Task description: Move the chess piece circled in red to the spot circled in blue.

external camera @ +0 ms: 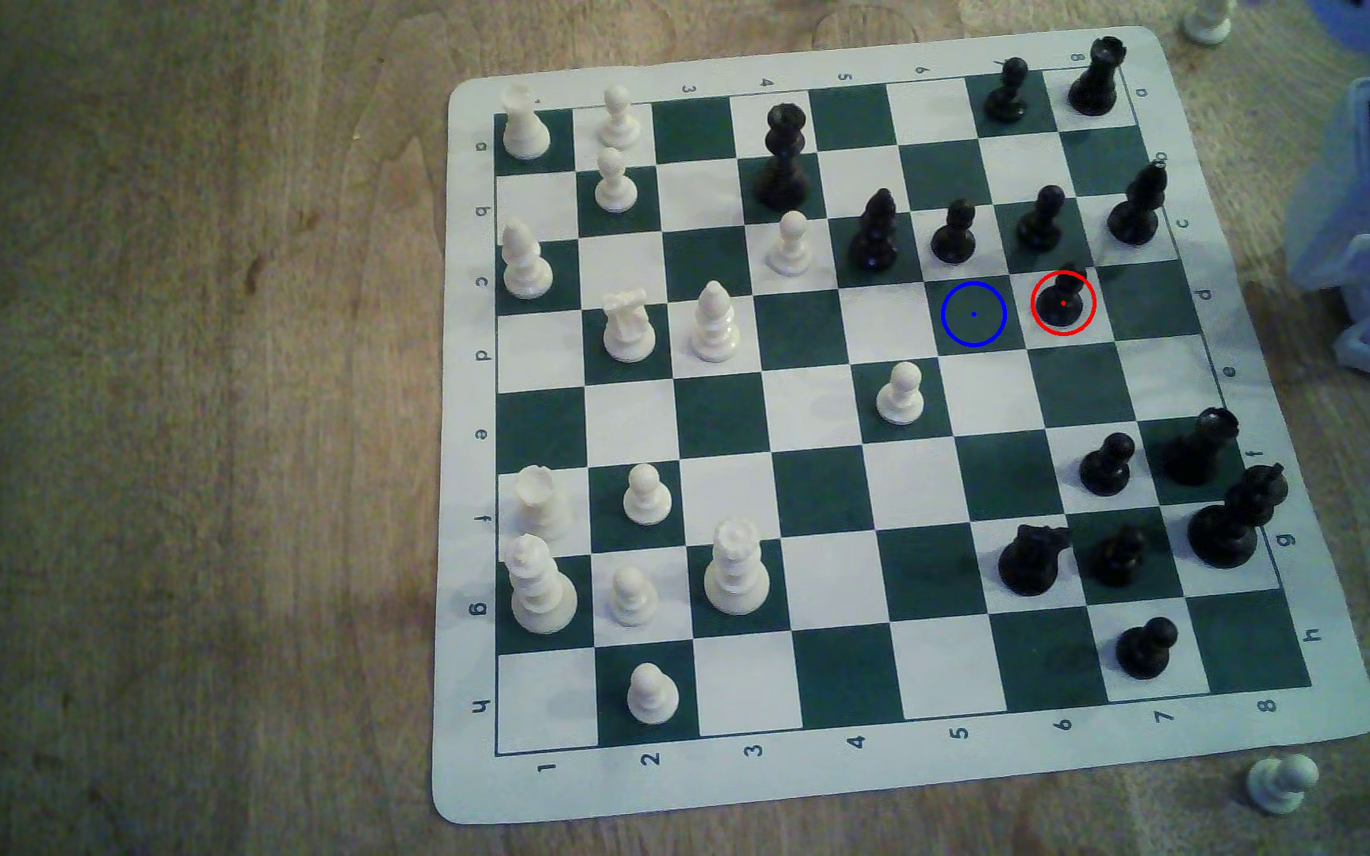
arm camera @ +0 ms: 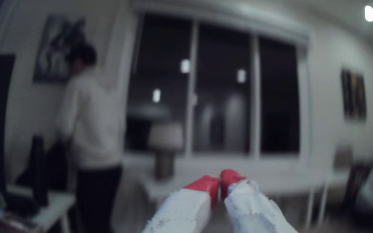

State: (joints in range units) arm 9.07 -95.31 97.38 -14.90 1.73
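Seemingly pincer tips touch, holding nothing

Your board is checkered dark green and white with a white border, laid on a brown wood-grain table. You see a glossy black pawn inside a thin red ring on a white square, and a thin blue ring with a centre dot on the dark green spot beside it. Your gripper has white fingers with red tips.
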